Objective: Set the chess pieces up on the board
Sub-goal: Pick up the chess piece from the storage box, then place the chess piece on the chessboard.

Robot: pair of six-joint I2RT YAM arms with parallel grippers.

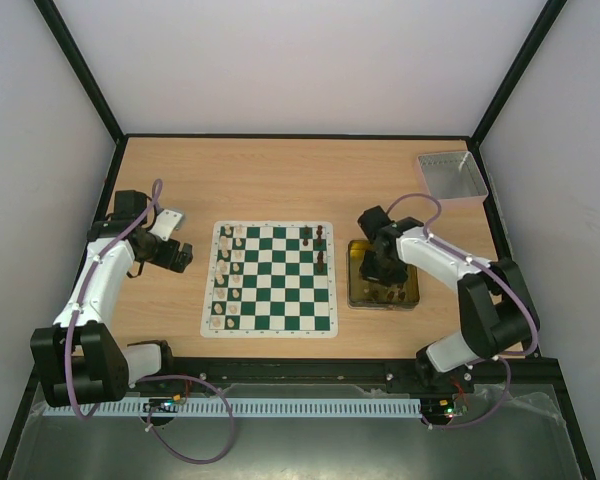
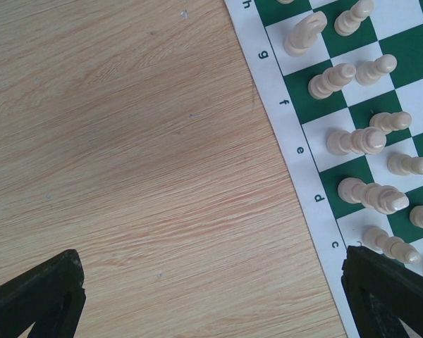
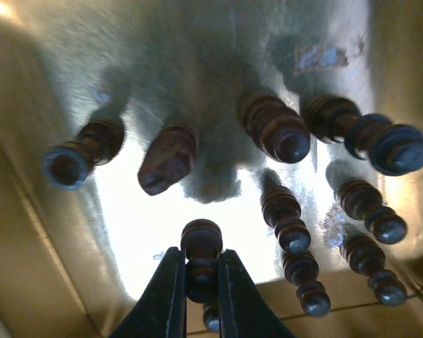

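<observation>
— What's the room like?
— White walls [image 1: 280, 60] round a pale wood table [image 1: 280, 170], flat, with bare grain. The board [image 1: 280, 300] lies in the middle and looks like a thin mat. Just beside it on the right is a gold tin [image 1: 355, 300]. A grey tray [image 1: 450, 175] sits well apart in the far right corner.
— And the chessmen?
— Cream pieces [image 2: 356, 141] fill the board's two left rows. A few dark pieces [image 1: 320, 245] stand near its right edge, and more seem to stand upright in the tin.
— The arms?
— The left gripper [image 2: 211, 296] hangs wide open over bare wood by the board's edge, holding nothing. The right gripper [image 3: 201, 282] is down in the tin, fingers closed on a dark pawn [image 3: 201, 238] just under its head.
— Tricky to carry?
— I'd guess it's light, hard and glossy, so it could slip or topple. That narrow neck looks the right hold.
</observation>
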